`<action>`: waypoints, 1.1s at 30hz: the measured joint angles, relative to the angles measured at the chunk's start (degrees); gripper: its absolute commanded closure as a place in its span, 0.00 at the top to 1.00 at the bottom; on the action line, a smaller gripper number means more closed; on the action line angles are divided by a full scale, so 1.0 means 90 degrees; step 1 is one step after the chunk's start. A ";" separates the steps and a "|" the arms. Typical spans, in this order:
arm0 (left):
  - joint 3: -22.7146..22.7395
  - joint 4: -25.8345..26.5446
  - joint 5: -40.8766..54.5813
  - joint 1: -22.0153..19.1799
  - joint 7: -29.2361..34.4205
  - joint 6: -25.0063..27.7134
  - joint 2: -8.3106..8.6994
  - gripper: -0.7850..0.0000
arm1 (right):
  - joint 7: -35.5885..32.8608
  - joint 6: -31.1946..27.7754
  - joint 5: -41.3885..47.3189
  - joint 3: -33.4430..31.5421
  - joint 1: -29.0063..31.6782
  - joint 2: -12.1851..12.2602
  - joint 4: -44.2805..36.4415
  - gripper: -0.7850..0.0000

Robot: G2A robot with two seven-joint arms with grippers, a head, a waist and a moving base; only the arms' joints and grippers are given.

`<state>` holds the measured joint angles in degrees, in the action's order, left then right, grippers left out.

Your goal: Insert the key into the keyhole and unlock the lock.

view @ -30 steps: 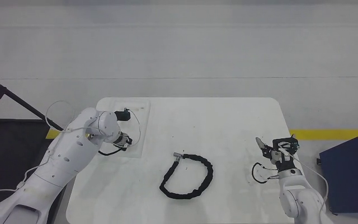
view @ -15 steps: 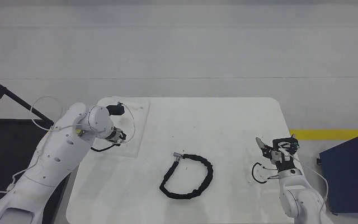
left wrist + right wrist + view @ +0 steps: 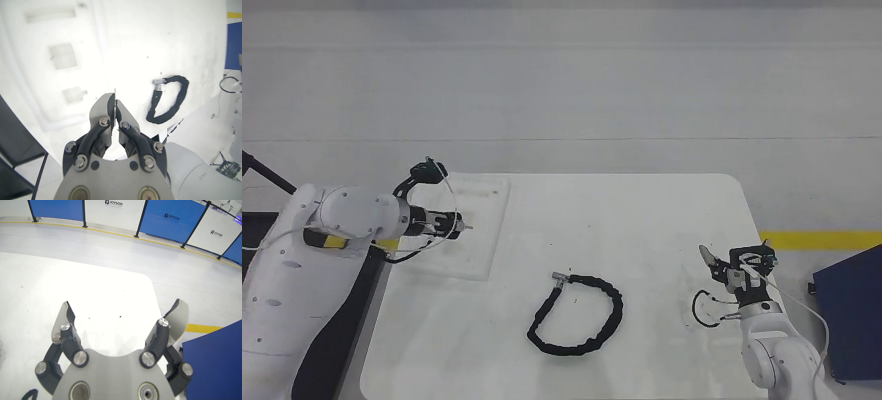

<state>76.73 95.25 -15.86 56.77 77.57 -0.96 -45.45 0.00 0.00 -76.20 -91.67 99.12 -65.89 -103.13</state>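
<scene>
A black fabric-covered cable lock (image 3: 582, 312) lies curled in the middle of the white table, its metal lock head (image 3: 559, 277) at the upper left end. The lock (image 3: 170, 100) also shows in the left wrist view, with its silver head (image 3: 157, 82). My left gripper (image 3: 456, 226) hovers over the white tray at the table's left side, shut on a thin flat metal key (image 3: 115, 106) held edge-on between the pads. My right gripper (image 3: 734, 262) rests near the table's right edge, open with nothing between its fingers (image 3: 69, 313).
A white tray (image 3: 477, 245) with shallow square recesses (image 3: 63, 55) lies at the table's left. A black chair or stand (image 3: 17, 136) is beside the table's left edge. A blue box (image 3: 852, 310) stands off the right edge.
The left arm has lifted its gripper almost straight up over the tray with the key in it. The right arm has not moved.
</scene>
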 measured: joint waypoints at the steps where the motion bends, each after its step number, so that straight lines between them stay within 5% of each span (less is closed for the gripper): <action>1: 0.0233 0.0041 0.0401 0.0198 -0.0078 0.0292 0.0022 0.00 | 0.0000 0.0000 0.0000 0.0000 0.0000 0.0000 0.0000 1.00; 10: 0.1273 0.0099 0.2191 0.1491 -0.0373 0.2887 0.0125 0.00 | 0.0000 0.0000 0.0000 0.0000 0.0000 0.0000 0.0000 1.00; 19: 0.0834 -0.0070 0.2476 0.1910 -0.1736 0.4821 0.0266 0.00 | 0.0000 0.0000 0.0000 0.0000 0.0000 0.0000 0.0000 1.00; 25: 0.0284 -0.0373 0.2857 0.1893 -0.2373 0.5452 0.0461 0.00 | 0.0000 0.0000 0.0000 0.0000 0.0000 0.0000 0.0000 1.00; 33: 0.0274 -0.0380 0.2860 0.1896 -0.2378 0.5455 0.0464 0.00 | 0.0000 0.0000 0.0000 0.0000 0.0000 0.0000 0.0000 1.00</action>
<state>79.20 91.83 9.88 73.84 56.16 48.13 -41.28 0.00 0.00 -76.20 -91.67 99.12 -65.89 -103.13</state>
